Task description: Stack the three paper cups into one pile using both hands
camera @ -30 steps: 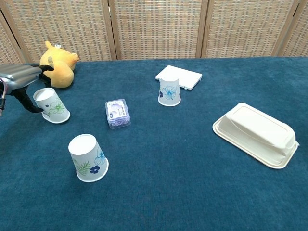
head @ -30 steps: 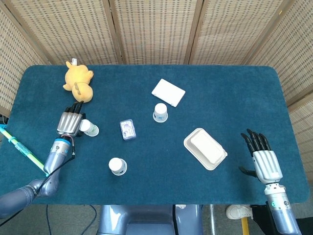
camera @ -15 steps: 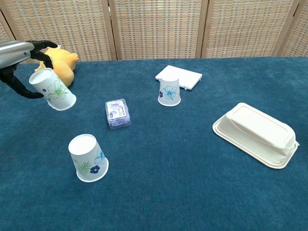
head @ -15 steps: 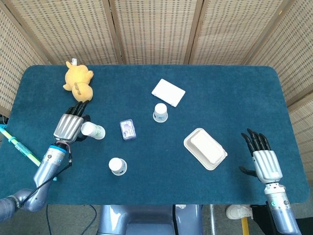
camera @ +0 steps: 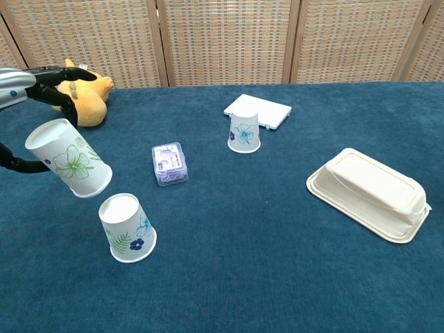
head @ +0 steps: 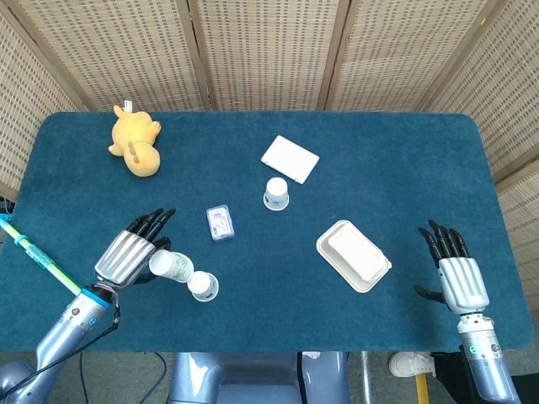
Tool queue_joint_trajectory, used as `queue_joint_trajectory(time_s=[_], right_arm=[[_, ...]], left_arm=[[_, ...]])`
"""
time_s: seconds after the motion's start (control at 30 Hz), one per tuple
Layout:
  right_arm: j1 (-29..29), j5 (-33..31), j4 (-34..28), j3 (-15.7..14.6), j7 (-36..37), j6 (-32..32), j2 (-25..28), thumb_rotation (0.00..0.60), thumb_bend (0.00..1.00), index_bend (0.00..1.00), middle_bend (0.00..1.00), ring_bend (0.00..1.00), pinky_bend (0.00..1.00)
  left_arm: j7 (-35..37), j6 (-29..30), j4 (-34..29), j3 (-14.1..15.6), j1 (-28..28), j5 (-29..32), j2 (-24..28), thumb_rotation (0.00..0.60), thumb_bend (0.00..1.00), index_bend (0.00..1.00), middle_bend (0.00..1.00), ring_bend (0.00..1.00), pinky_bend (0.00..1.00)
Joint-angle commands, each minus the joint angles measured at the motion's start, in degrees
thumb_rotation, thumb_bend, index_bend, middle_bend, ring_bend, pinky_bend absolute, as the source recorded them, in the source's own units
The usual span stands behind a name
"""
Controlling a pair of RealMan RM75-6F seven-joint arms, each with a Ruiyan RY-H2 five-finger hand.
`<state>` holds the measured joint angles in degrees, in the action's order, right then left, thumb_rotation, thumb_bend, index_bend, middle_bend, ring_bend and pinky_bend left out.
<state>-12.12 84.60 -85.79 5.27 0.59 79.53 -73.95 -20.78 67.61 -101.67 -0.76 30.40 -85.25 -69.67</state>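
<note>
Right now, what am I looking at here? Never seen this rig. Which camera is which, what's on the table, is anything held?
It is a two-armed robot at a table, each arm ending in a human-like hand. One picture looks straight down from the robot's head, the other looks forward from its chest.

The left hand holds a paper cup with a green leaf print tilted in the air, just beside a second cup that stands upside down on the blue table. A third cup stands upside down further back, in front of a flat white box. The right hand is open and holds nothing; only the head view shows it.

Other things on the table: a yellow plush toy, a small clear plastic case and a white clamshell food container.
</note>
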Motion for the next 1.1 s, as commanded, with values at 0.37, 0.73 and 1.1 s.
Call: queue_joint_trajectory(time_s=[0.37,0.73,1.1], right_arm=[[0.12,-0.1,-0.24,0.12,0.47,0.18,0.3,0.6,0.14,0.11,0.0,0.0,0.0],[0.29,-0.14,-0.3,0.36,1.36,0.59,0.63,0.6,0.14,0.11,0.0,0.0,0.0],[0.31,-0.19,-0.28,0.38,1.57,0.55,0.61,0.6,0.14,0.11,0.0,0.0,0.0]], left_arm=[[-0.81,-2.01,-0.27,0.11,0.64,-0.86,-3.19,0.6,0.27,0.49,0.0,0.0,0.16],[-3.73,-4.47,-0.62,-0.72,1.81,1.31,-5.6,0.6,0.26,0.46,0.0,0.0,0.16],[-5.55,-5.65,-2.56,-1.15,2.15,3.67,-4.38,0.6,0.24,0.39,0.0,0.0,0.13]])
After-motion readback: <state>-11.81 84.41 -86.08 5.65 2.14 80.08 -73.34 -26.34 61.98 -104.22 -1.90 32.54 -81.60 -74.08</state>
